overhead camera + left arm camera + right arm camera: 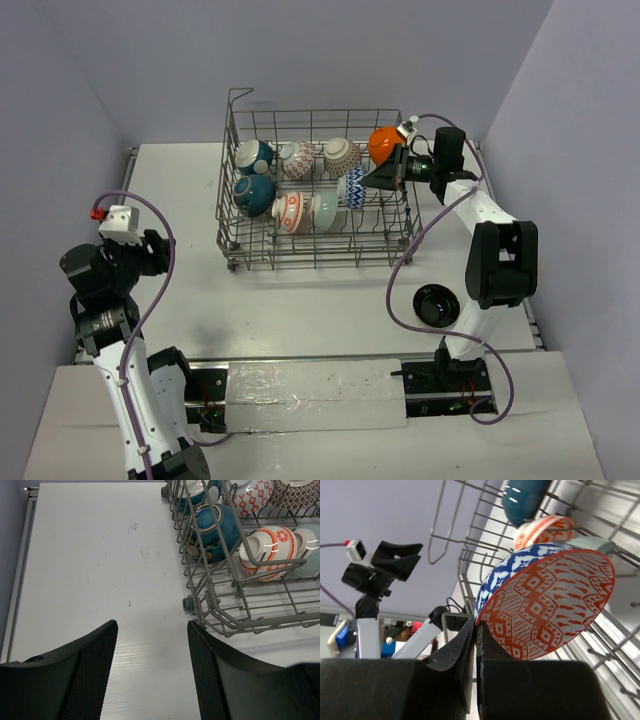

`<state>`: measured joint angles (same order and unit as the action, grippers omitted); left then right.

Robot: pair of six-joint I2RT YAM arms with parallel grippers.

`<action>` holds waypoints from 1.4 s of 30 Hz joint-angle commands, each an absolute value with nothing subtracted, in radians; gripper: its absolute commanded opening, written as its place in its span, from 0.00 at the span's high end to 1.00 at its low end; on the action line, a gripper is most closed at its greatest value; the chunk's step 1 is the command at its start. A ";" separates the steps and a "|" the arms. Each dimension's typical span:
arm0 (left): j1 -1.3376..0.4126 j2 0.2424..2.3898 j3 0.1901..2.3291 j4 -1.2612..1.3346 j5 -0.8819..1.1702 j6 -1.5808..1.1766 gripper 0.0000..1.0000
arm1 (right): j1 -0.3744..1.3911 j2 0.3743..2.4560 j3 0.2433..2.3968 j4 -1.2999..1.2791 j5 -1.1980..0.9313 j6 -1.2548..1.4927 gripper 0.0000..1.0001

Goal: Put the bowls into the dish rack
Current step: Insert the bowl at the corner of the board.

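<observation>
The grey wire dish rack (310,255) stands mid-table with several bowls on edge in it: two teal (254,192), a red-patterned (297,158), a grey-patterned (342,154), an orange (383,143), a white-and-red (288,209) and a pale green one (325,211). My right gripper (369,182) is shut on the rim of a bowl (545,605), blue-patterned outside and red-patterned inside, holding it tilted over the rack's right side (485,530). A black bowl (437,304) sits on the table near the right arm. My left gripper (152,630) is open and empty, left of the rack (240,625).
The rack's raised loop (240,95) is at its far left corner. Purple cables hang from both arms; the right one (400,270) loops beside the rack's right front corner. Walls close the table at left, back and right.
</observation>
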<state>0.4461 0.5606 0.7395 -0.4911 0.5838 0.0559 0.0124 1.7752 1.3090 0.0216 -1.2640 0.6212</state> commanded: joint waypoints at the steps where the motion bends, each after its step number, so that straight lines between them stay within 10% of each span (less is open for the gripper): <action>1: 0.454 0.566 0.742 -0.472 0.603 0.048 0.36 | 0.008 1.767 1.362 0.185 -1.365 0.684 1.00; 42: 0.465 0.563 0.739 -0.479 0.617 0.051 0.36 | -0.035 1.773 1.335 -0.273 -1.266 0.184 1.00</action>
